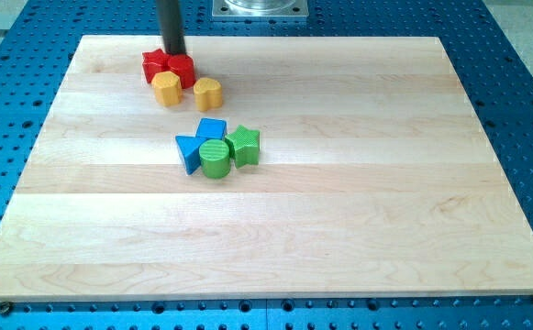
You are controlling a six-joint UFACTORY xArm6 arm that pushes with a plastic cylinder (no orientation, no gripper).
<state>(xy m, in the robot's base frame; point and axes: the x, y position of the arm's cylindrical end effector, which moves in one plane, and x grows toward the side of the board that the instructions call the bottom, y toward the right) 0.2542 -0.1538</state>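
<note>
My tip point(173, 54) comes down at the view's top left, right behind two red blocks and touching or nearly touching them. The red star-like block point(156, 63) lies left and the red block point(183, 67) right, pressed together. Just below them sits a yellow hexagon-like block point(166, 89), and a yellow heart-like block point(208, 93) lies to its right. Nearer the board's middle is a tight cluster: a blue cube point(212, 129), a blue triangle point(189, 152), a green cylinder point(216, 159) and a green star-like block point(244, 146).
The wooden board point(339, 211) lies on a blue perforated table point(523, 101). A metal mount plate point(260, 8) shows at the view's top edge.
</note>
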